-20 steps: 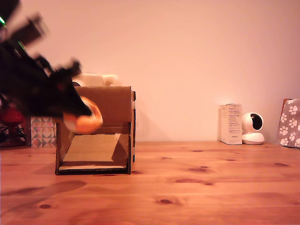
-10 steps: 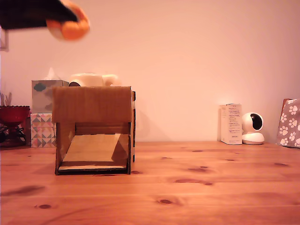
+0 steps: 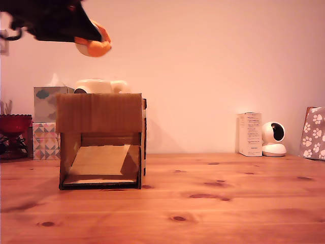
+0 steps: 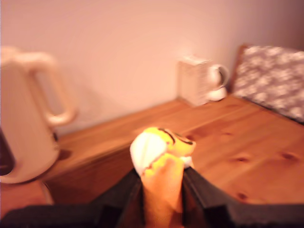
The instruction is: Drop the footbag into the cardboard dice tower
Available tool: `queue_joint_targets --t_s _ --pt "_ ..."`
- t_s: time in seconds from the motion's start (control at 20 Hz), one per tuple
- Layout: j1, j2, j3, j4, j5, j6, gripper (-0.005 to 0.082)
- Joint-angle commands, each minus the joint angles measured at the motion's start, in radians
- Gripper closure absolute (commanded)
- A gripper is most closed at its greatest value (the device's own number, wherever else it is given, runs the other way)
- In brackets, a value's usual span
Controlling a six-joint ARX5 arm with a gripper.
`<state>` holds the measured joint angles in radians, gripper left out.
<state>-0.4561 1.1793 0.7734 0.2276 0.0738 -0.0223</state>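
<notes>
The small soft footbag of orange, yellow and white stitched panels [image 3: 93, 44] is pinched between the two dark fingers [image 4: 204, 192] of the black gripper [image 3: 86, 36], which squeeze it so its sides bulge. It hangs high above the brown corrugated cardboard dice tower [image 3: 100, 113], over the top of the box and a little toward the exterior view's left of its centre, well clear of the upper edge.

The step in hand looks like lining up for the release. To do it well, the footbag should sit squarely over the tower's top opening, which neither view shows clearly from here, so I cannot tell how wide it is. Coming lower before letting go would likely keep the soft ball from glancing off the cardboard rim. The fingers should spread fully, since the fabric may cling to one side.

Behind the tower stands a cream plastic kettle with a looped handle [image 4: 23, 118], just beyond its top; a release too far back could hit it. The tower rests on the knotty wooden table [image 3: 213, 203], its front opening showing the sloped ramp.
</notes>
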Motion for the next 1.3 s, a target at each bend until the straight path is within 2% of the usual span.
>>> queue_joint_targets --t_s 0.0,0.25,0.55,0.6,0.65,0.75,0.8,1.0,1.05,1.1,1.15,1.2,1.25 --pt "0.02 0.082 0.074 -0.068 0.008 0.006 0.0639" --pt "0.084 0.304 0.312 -0.255 0.097 0.005 0.0639" --pt "0.101 0.348 0.367 -0.298 0.106 0.005 0.0636" --pt "0.101 0.348 0.374 -0.302 0.107 0.005 0.0613" --pt "0.101 0.348 0.38 -0.302 0.116 0.006 0.0485" --pt "0.101 0.346 0.392 -0.314 0.139 0.006 0.0081" --pt "0.101 0.345 0.397 -0.321 0.141 0.013 0.0001" --pt "0.101 0.311 0.413 -0.37 0.171 0.032 0.0015" --pt "0.101 0.295 0.413 -0.398 0.177 0.032 0.0052" --pt "0.101 0.282 0.413 -0.421 0.182 0.033 0.0126" --pt "0.101 0.269 0.413 -0.447 0.196 0.051 0.0253" --pt "0.101 0.256 0.413 -0.472 0.209 0.061 0.0441" --pt "0.101 0.245 0.413 -0.497 0.217 0.071 0.0676"
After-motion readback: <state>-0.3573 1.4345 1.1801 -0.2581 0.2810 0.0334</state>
